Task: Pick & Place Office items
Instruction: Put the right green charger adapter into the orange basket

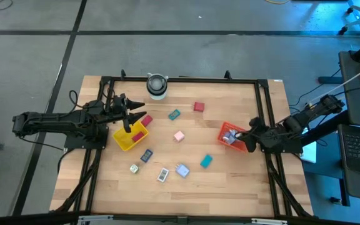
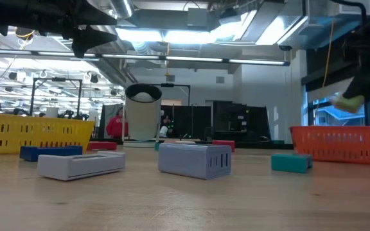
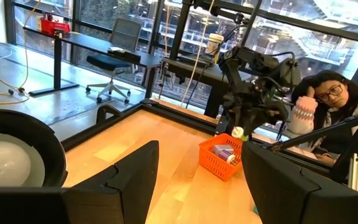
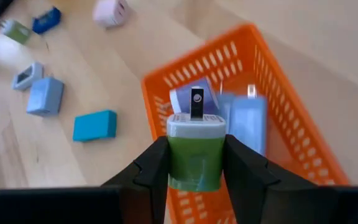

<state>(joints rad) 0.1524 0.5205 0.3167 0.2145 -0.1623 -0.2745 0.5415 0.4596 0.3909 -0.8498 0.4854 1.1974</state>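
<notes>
Right hand (image 4: 194, 163) grips a green plug (image 4: 196, 152) over the orange tray (image 4: 291, 134), which holds a few items; left hand (image 1: 129, 119) hangs released above the yellow tray (image 1: 122, 141); about eight remain on the table (image 1: 230, 181).

Two dark jointed arms (image 1: 55, 122) (cables trailing alongside) end in black, angular fingers (image 4: 151, 171).

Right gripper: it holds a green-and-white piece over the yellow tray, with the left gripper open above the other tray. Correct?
Not quite. The right gripper holds the green-and-white piece over the orange tray, not the yellow one; the right wrist view shows it. The open left gripper is above the yellow tray.
</notes>
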